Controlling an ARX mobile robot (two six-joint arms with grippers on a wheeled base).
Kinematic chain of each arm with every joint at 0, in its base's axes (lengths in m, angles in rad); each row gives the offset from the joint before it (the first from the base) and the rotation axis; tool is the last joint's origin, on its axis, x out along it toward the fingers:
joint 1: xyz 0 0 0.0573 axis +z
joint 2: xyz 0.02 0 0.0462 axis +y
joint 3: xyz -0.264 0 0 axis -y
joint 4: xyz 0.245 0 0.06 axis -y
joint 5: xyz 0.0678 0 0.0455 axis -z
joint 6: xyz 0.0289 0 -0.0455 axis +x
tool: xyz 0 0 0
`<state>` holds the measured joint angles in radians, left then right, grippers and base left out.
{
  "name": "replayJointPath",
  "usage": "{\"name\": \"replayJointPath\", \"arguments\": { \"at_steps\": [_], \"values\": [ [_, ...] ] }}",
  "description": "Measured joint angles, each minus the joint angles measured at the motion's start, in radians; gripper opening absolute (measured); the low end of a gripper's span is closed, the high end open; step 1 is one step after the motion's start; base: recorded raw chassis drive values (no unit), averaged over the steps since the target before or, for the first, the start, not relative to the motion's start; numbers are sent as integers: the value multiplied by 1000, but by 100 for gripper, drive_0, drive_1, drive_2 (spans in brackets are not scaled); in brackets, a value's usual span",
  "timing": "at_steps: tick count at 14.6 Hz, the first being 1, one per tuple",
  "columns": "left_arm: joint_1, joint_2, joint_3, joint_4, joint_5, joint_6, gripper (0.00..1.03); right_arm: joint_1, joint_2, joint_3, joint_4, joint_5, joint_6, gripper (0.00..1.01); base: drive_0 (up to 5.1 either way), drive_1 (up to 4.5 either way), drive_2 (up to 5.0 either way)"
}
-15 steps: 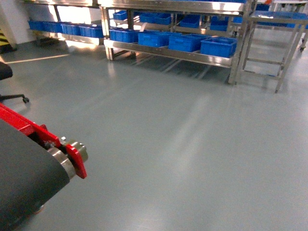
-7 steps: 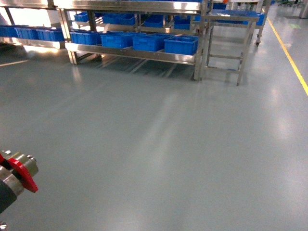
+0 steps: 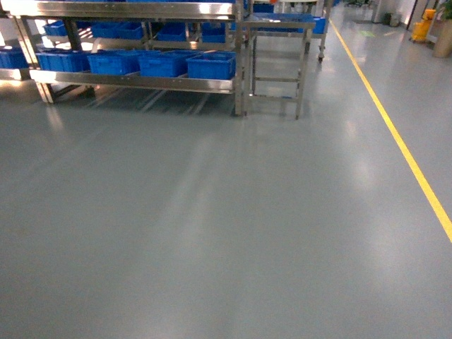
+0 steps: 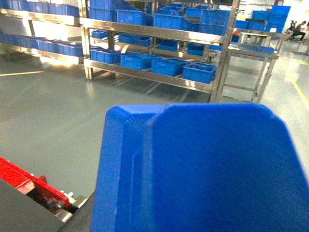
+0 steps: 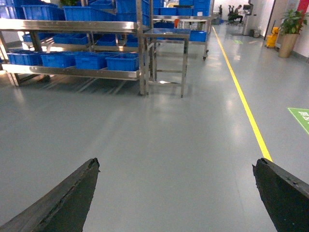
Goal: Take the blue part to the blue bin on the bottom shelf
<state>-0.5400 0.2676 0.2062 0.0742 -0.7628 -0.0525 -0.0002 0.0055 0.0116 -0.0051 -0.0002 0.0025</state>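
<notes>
Grey glossy floor (image 3: pixel 233 233) fills most of my head view, with a yellow line (image 3: pixel 395 134) running down the right side toward the lower right edge. Upper left of that frame has the steel rack; its bottom shelf (image 3: pixel 134 82) carries a row of blue bins (image 3: pixel 164 63), four side by side along the front lip, plus one more cut off at the left edge. A small steel table (image 3: pixel 277 56) stands just right of the rack's end post. Neither arm shows in the head view.

Left wrist view: a big blue part (image 4: pixel 198 169) takes up the lower centre and right of the frame, very close to the lens (it blocks the fingers completely). I can't tell whether the left gripper is clamped on it or not, since no fingertip is visible. Red and black hardware (image 4: pixel 29 186) sits in the lower left corner. Behind the part, the rack again with its low shelf and blue bins across the upper half, well apart from the part.

Right wrist view: right gripper (image 5: pixel 178 193) is spread wide with nothing between the fingers (image 5: pixel 67 200); one dark tip sits at lower left, the other at lower right, bare floor between them. Rack, bins and steel table are in the upper left, a potted plant (image 5: pixel 293 24) at the upper right, a green floor mark (image 5: pixel 300 117) at the right edge.
</notes>
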Motion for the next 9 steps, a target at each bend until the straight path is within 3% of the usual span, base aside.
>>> {"name": "replayJointPath", "arguments": {
  "at_steps": [6, 7, 9],
  "values": [
    [0, 0, 0, 0, 0, 0, 43, 0, 0, 0, 0, 0, 0, 98, -161, -161, -161],
    [-3, 3, 0, 0, 4, 0, 43, 0, 0, 0, 0, 1, 0, 98, 0, 0, 0],
    [0, -2, 0, 0, 0, 0, 43, 0, 0, 0, 0, 0, 0, 98, -4, 410, -419]
  ]
}}
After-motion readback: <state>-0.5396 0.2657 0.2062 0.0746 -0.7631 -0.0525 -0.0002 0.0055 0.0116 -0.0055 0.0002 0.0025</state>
